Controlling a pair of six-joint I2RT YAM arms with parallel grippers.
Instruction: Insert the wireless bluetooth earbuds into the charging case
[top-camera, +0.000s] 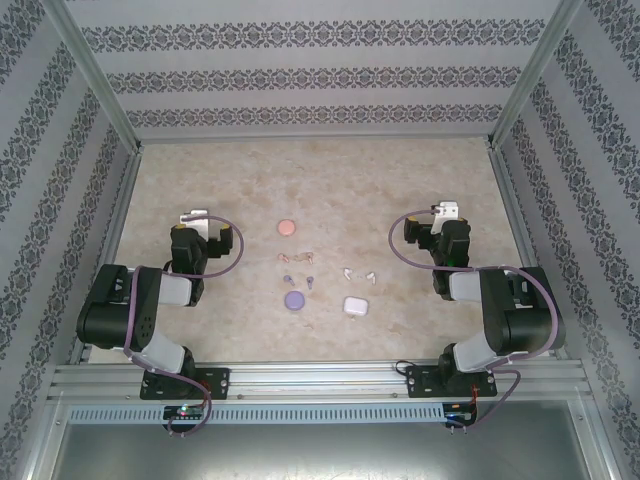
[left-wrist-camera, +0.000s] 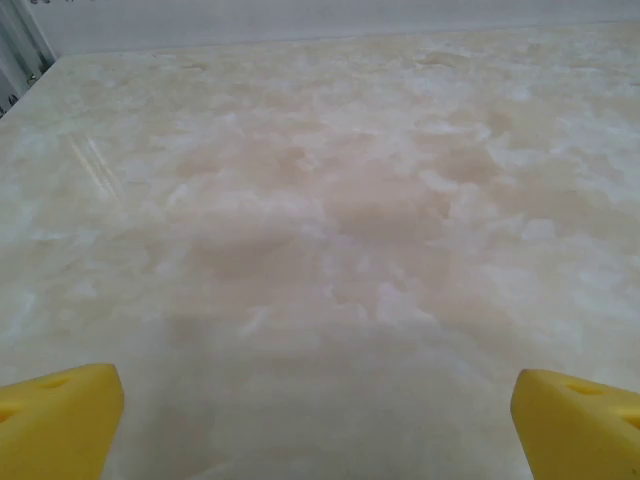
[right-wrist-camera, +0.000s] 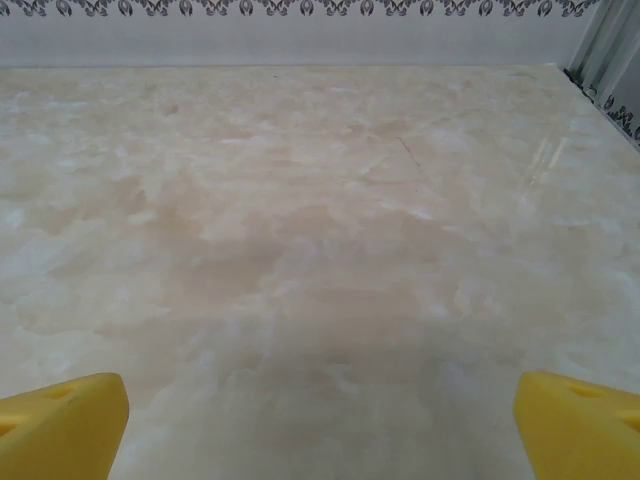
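1. Nearest the arm bases, a white case (top-camera: 355, 305) lay on the counter (top-camera: 200, 170), with a round purple case (top-camera: 294, 299) at its 9 o'clock.
2. Just beyond lay the loose earbuds: the purple pair (top-camera: 288, 280), the white pair (top-camera: 348, 271) at its 3 o'clock and the pinkish pair (top-camera: 285, 259) at its 12 o'clock.
3. Farther still, at 12 o'clock, sat a round pinkish case (top-camera: 286, 227).
4. The left hand (top-camera: 196, 218) hung at the earbuds' 9 o'clock, its yellow fingers (left-wrist-camera: 60, 420) spread and empty.
5. The right hand (top-camera: 441, 212), at 3 o'clock, had its fingers (right-wrist-camera: 580, 425) spread and empty too.

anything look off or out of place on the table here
Nothing looks damaged or spilled. The pinkish earbuds, purple earbuds and white earbuds just lie loose and scattered at mixed angles mid-table, none in a case.
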